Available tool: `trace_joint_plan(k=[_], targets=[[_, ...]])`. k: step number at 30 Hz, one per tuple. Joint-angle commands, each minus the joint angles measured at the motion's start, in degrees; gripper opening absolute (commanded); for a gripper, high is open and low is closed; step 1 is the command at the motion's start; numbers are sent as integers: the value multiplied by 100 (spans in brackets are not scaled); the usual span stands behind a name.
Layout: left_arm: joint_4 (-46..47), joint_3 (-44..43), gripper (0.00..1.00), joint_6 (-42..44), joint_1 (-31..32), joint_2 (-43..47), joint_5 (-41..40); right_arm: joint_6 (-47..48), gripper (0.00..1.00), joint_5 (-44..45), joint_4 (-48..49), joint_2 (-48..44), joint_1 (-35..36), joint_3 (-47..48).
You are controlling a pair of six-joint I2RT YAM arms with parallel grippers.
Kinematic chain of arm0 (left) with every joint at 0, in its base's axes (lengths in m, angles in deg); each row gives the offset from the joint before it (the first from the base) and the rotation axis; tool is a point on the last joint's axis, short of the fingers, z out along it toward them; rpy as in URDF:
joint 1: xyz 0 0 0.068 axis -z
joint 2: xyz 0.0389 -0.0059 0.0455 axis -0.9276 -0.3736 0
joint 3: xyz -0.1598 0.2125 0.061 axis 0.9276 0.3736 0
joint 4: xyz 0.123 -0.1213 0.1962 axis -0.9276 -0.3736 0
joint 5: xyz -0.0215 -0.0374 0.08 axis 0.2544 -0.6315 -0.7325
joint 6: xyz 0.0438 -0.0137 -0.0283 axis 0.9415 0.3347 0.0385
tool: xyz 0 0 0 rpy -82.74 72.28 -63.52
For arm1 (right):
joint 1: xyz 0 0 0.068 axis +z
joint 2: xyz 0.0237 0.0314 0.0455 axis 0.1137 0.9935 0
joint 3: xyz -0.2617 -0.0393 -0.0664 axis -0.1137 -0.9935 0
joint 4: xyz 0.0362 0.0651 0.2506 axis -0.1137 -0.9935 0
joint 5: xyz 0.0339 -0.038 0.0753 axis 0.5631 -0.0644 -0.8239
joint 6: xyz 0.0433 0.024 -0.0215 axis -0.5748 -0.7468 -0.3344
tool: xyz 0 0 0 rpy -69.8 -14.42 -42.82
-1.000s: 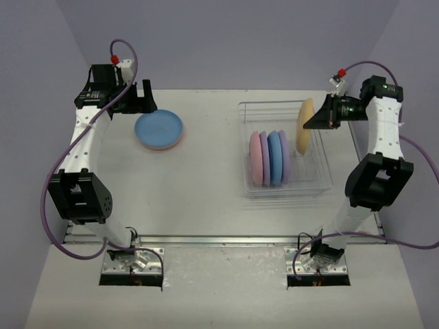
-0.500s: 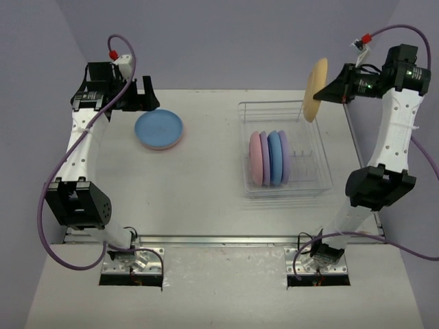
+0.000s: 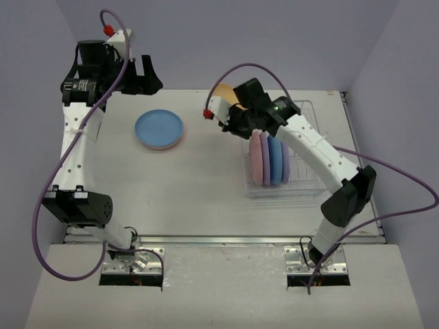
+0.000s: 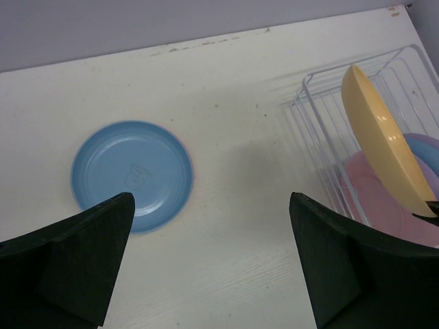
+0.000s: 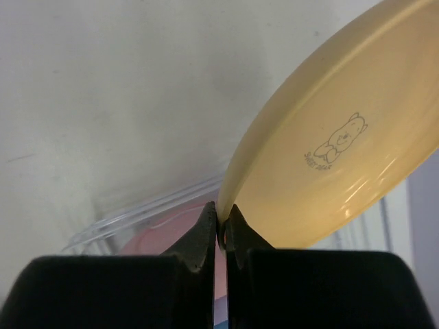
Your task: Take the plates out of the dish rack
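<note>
My right gripper (image 3: 232,108) is shut on the rim of a cream-yellow plate (image 3: 224,91) and holds it tilted above the far end of the dish rack (image 3: 285,192). In the right wrist view the fingertips (image 5: 206,226) pinch the plate's edge (image 5: 336,157). Pink (image 3: 258,159), lilac (image 3: 267,157) and blue (image 3: 277,160) plates stand upright in the rack. A blue plate (image 3: 159,128) lies flat on the table to the left, a pinkish rim showing beneath it. My left gripper (image 3: 140,75) is open and empty, high beyond that plate (image 4: 132,175). The left wrist view also shows the yellow plate (image 4: 381,147) over the rack (image 4: 322,89).
The white table (image 3: 206,178) ends at lilac walls at the back and sides. A metal strip (image 3: 219,240) runs along its near edge by the arm bases. Purple cables (image 3: 405,181) loop off both arms.
</note>
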Motion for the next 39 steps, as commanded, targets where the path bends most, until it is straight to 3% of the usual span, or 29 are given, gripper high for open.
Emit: trace_joint_plan(k=[1,4,8,18,24,26,29,32,39], targets=[[-482,-375,91,144,11,-267,570,1582,0,2376,2151,-743,836,-1102],[-744,-390,86,348,45,-392,738,2413,0,3079,3132,-921,1387,-2187],[-905,-127,84,622,160,-350,740,3205,0,3553,3916,-967,1921,-2811],[-880,572,78,1136,567,-157,561,3613,0,3952,4325,-667,2513,-3078],[-835,952,57,1354,740,-189,92,3746,0,4047,4423,-545,2645,-3070],[-747,1113,38,1361,740,-156,-77,3762,0,4074,4456,-554,2661,-3070],[-649,1199,19,1295,740,-154,-217,3758,2,4158,4482,-568,2652,-3136],[-576,1208,2,1203,720,-210,-278,3732,8,4224,4531,-693,2652,-3325],[-418,887,0,822,327,-661,376,2975,50,4157,4148,-1183,2252,-3478]])
